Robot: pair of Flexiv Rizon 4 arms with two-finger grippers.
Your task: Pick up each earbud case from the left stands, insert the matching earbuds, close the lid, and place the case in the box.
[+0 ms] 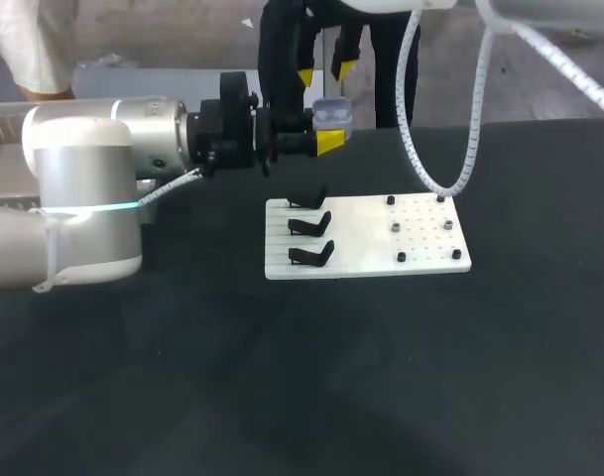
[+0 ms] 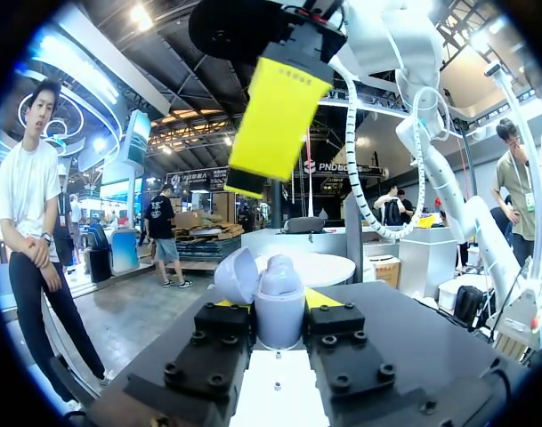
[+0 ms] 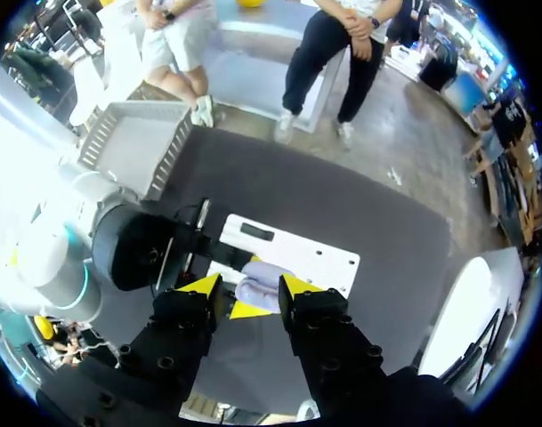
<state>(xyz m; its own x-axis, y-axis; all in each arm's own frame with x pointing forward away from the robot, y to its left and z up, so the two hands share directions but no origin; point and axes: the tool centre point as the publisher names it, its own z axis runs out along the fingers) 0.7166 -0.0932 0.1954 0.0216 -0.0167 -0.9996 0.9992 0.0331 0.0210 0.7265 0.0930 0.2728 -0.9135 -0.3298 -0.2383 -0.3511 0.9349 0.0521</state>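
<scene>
Black table, head view: our left claw clamps the case, lid open, up behind the board; our right claw hangs open just over it. Left wrist: lid's up, grip looks solid. Right wrist: box looks empty, so we reckon closing and boxing remain.

The near half of the table lies open. On the white board, three black stands crowd the left side and small studs dot the right, with a bare lane between. The left arm bars the table's left; the right gripper hangs just over the case.
</scene>
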